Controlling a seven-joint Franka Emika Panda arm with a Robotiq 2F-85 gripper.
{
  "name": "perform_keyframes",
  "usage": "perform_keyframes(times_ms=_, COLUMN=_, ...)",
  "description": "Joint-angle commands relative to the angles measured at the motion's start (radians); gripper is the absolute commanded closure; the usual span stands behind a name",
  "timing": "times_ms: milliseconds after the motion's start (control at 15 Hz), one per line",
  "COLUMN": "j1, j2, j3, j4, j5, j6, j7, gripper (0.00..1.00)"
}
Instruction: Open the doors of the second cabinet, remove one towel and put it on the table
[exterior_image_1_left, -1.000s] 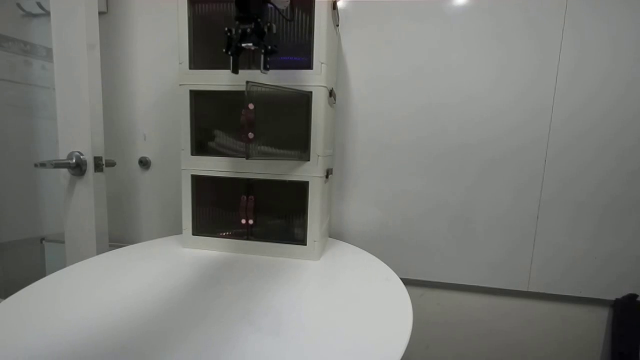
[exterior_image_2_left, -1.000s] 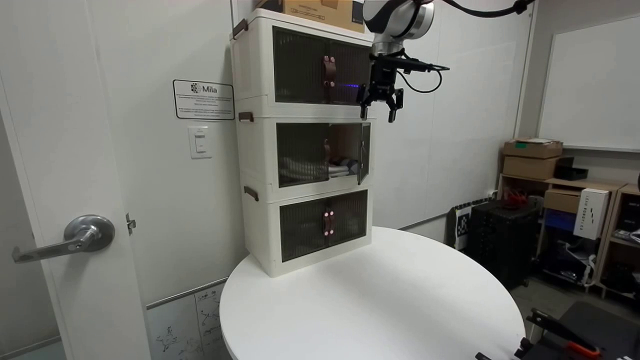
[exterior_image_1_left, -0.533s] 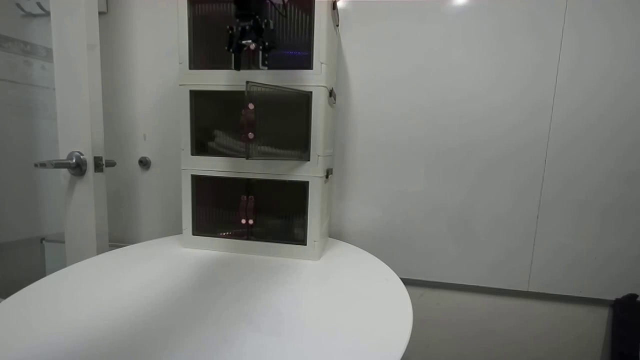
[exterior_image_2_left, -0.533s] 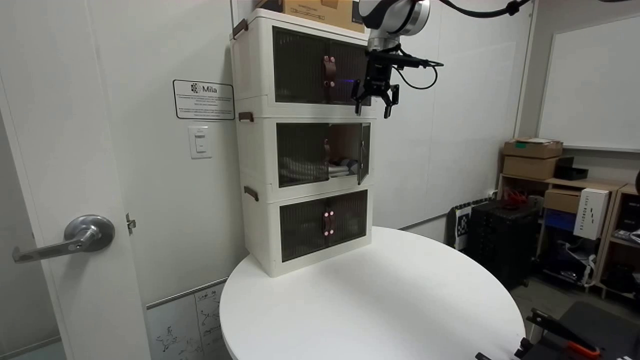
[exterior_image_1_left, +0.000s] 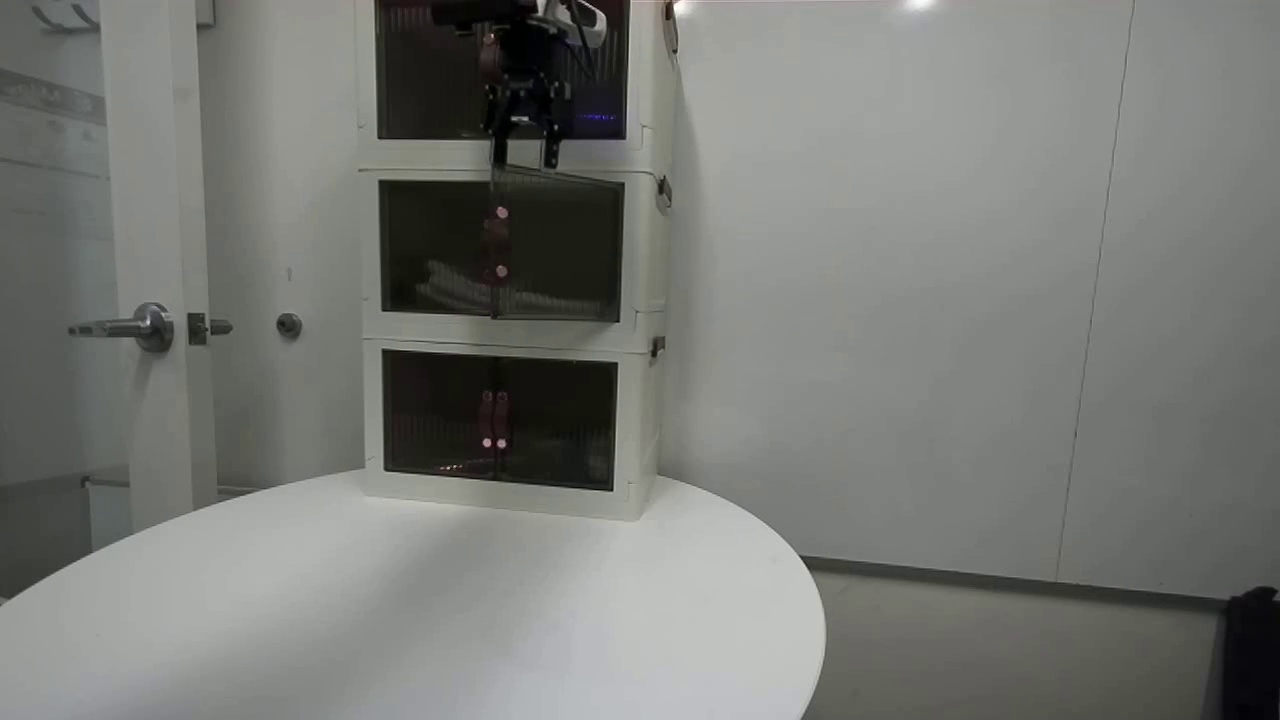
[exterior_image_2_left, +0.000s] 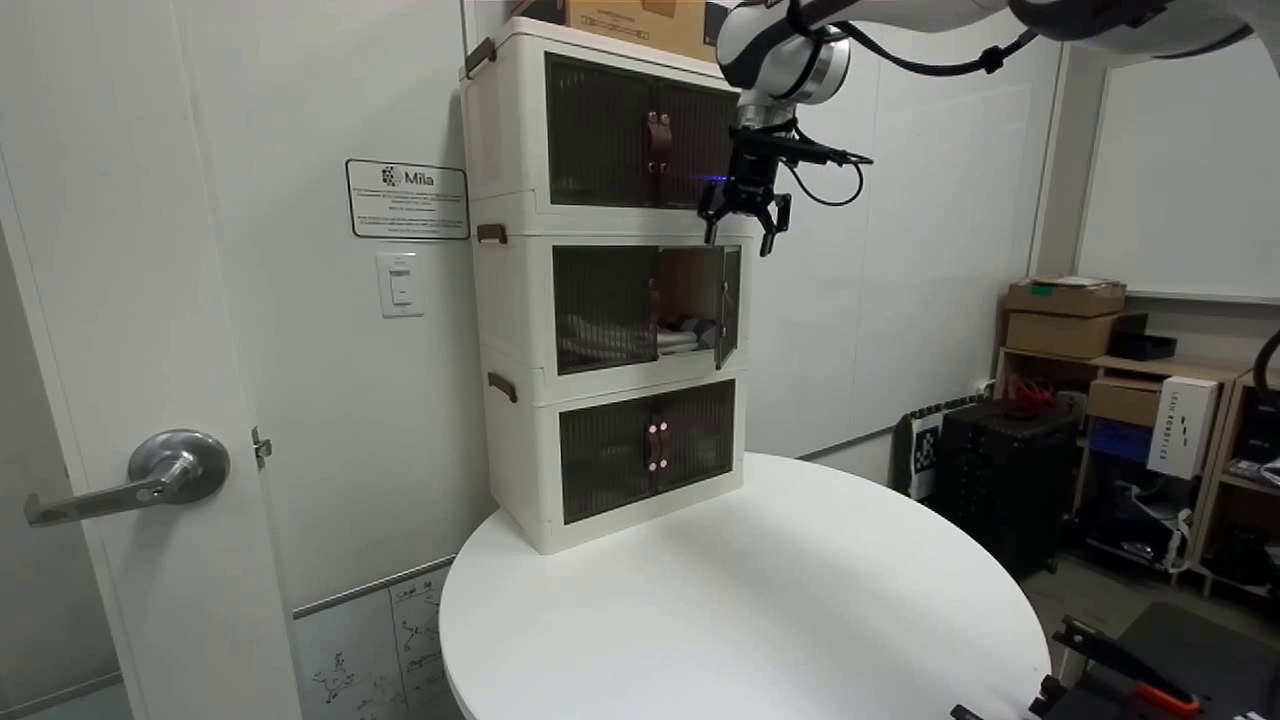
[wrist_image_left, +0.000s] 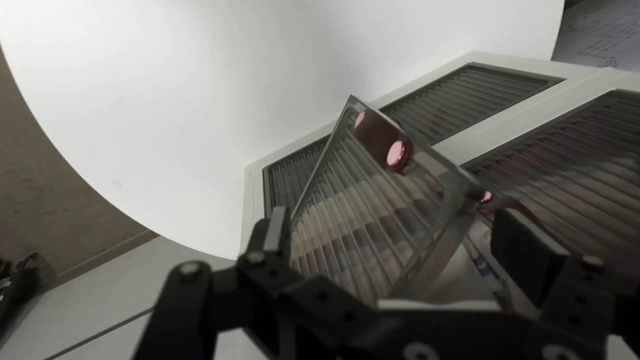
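One gripper (exterior_image_2_left: 739, 245), jaws spread wide, near top of second cabinet (exterior_image_2_left: 515, 310). Cabinet's two doors (exterior_image_2_left: 605, 290): one shut, one swung outward. Pale towels (exterior_image_2_left: 675, 341) inside cabinet, number unclear. Above cabinet: one upper unit (exterior_image_2_left: 500, 130). Below: one lower unit (exterior_image_2_left: 520, 460), one table (exterior_image_2_left: 760, 600).

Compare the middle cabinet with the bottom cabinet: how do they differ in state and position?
The middle cabinet has one door open; the bottom cabinet has both lower doors shut. The middle cabinet rests on the bottom cabinet, which stands on the table. Folded towels show inside the middle cabinet; the bottom cabinet's inside is too dark to read. Both are white-framed, with dark ribbed doors.
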Motion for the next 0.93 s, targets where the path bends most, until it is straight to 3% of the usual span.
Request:
perform_keyframes(times_ms=0, j1=-0.011, j2=0.065, j3=-0.008, j4=0.1, j5=0.006, j6=-0.021, j7=0.022, gripper=0.0)
perform_keyframes(times_ms=333, j1=-0.022, j2=0.086, j3=-0.025, j4=0.104, j5=-0.021, j6=-0.036, j7=0.026, gripper=0.0)
perform_keyframes(times_ms=667, j1=-0.038, j2=0.028, j3=-0.048, j4=0.029, j5=-0.056, j6=-0.06, j7=-0.012, gripper=0.0)
perform_keyframes(times_ms=867, j1=-0.058, j2=-0.017, j3=-0.044, j4=0.003, j5=-0.076, j6=-0.116, j7=-0.116, gripper=0.0)
